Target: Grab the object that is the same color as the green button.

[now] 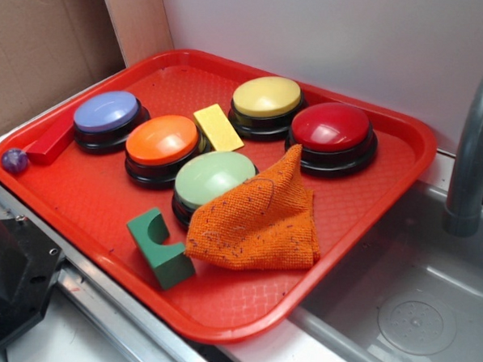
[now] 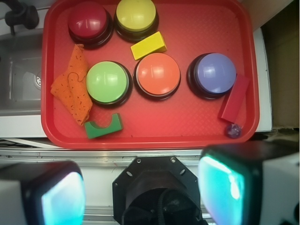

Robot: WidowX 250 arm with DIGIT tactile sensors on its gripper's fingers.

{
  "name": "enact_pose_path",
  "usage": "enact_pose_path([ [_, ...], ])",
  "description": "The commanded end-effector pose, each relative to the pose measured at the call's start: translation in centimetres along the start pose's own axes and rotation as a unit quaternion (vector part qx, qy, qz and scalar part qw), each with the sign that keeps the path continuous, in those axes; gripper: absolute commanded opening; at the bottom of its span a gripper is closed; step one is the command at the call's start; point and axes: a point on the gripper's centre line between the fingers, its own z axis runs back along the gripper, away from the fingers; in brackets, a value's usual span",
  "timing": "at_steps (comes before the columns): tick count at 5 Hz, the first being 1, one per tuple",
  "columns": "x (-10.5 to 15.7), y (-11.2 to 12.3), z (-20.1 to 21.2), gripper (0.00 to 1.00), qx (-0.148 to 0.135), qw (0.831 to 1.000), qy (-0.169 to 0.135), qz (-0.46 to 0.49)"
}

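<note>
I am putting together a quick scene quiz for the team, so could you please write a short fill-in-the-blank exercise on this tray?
1. The green button is partly bordered by an orange ____.
2. The notched green block lies on the red ____.
3. The yellow block lies between the yellow button and the ____ button.
4. The gripper holds ____.

Missing words: cloth; tray; orange; nothing

The gripper (image 2: 140,187) hangs high, its two fingers spread wide apart
</note>
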Motion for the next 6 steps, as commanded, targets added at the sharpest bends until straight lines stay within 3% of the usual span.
enact_pose_path([
  [1, 0.0, 0.0, 0.0, 1.0, 0.0, 1.0, 0.0, 0.0],
  [2, 0.5, -0.2, -1.3, 1.0, 0.009, 0.999, 0.014, 0.033],
  [3, 1.7, -0.6, -3.6, 1.0, -0.006, 0.999, -0.001, 0.054],
  [4, 2.6, -1.0, -5.8, 1.0, 0.003, 0.996, 0.003, 0.084],
  [5, 3.1, -1.7, -8.8, 1.0, 0.001, 0.992, -0.022, 0.121],
  [6, 2.6, -2.3, -11.0, 1.0, 0.004, 0.989, -0.028, 0.144],
])
